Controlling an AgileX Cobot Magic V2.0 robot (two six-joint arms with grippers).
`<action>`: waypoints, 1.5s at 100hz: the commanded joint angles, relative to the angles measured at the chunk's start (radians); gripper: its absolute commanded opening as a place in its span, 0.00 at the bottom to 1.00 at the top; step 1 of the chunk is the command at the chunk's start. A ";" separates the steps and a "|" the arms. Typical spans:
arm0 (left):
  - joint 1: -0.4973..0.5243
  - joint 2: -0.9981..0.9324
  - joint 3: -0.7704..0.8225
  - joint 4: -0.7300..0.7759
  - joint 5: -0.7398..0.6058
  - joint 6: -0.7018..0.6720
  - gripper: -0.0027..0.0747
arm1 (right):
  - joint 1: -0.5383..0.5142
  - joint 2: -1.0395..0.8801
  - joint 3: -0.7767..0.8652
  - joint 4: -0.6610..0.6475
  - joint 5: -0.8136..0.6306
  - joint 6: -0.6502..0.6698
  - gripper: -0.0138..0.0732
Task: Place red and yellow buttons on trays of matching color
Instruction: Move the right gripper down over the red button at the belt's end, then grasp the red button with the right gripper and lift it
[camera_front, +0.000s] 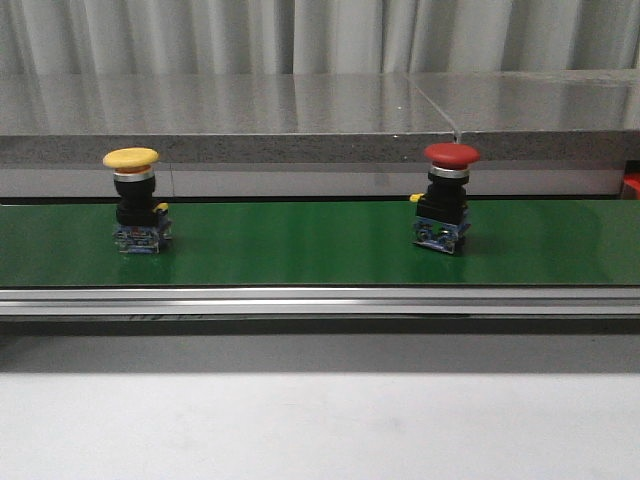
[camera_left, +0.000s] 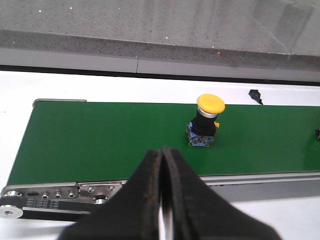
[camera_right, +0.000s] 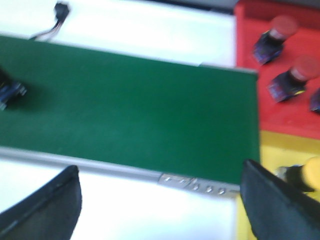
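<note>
I see the green conveyor belt (camera_front: 300, 240) as a matt sheet with only soft shadows from the buttons on it. Its side rail (camera_front: 320, 300) looks like brushed aluminium with a dull shine. The yellow button (camera_front: 131, 158) and the red button (camera_front: 451, 154) have smooth plastic caps, each over a bright metal collar and a black plastic body. The grey ledge (camera_front: 300, 110) behind reads as polished, speckled stone. The white counter (camera_front: 320, 425) looks matt. The left gripper (camera_left: 161, 165) is matt black.

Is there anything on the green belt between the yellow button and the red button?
No. In the front view, only bare green belt lies between the yellow button and the red button.
</note>
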 joint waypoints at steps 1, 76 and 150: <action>-0.009 0.008 -0.025 -0.023 -0.067 0.002 0.01 | 0.042 0.040 -0.031 0.008 -0.015 -0.020 0.89; -0.009 0.008 -0.025 -0.023 -0.067 0.002 0.01 | 0.221 0.513 -0.256 0.030 -0.116 -0.020 0.89; -0.009 0.008 -0.025 -0.023 -0.067 0.002 0.01 | 0.222 0.674 -0.364 0.033 -0.094 -0.020 0.30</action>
